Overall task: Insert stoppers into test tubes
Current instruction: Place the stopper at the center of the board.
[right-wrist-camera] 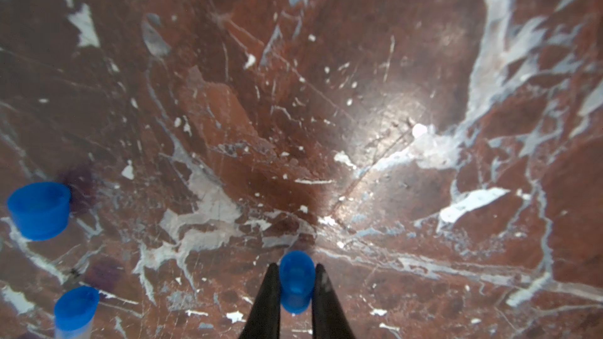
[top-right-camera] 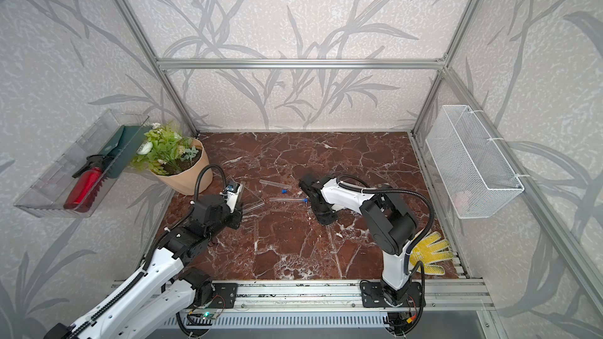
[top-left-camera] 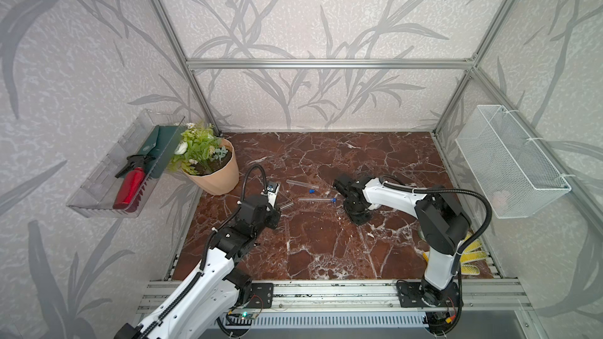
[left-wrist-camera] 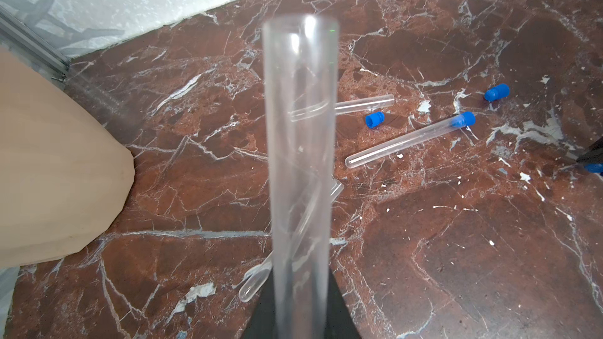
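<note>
One tube [left-wrist-camera: 300,125] is clamped in the left claw [left-wrist-camera: 300,291], its open end pointing away from the claw. One blue stopper [right-wrist-camera: 295,272] is squeezed in the right claw [right-wrist-camera: 296,288], low over the desk [top-left-camera: 326,249]. The desk is red-brown stone with white cracks and specks. Between the arms lie a capped tube [left-wrist-camera: 408,140] with a blue plug in it, an open tube [left-wrist-camera: 359,105], a loose stopper [left-wrist-camera: 374,120] and a second loose stopper [left-wrist-camera: 497,92]. A fourth tube [left-wrist-camera: 253,283] seems to lie by the left claw, but it looks blurry through the held one. Grey walls [top-left-camera: 310,11] with leaf shapes stand all around on a silver frame [top-left-camera: 326,64]. A plant pot [top-left-camera: 218,179] sits in the far left corner, a white wire basket [top-left-camera: 512,164] hangs on the right wall, and a yellow glove [top-right-camera: 430,252] lies at the near right corner.
</note>
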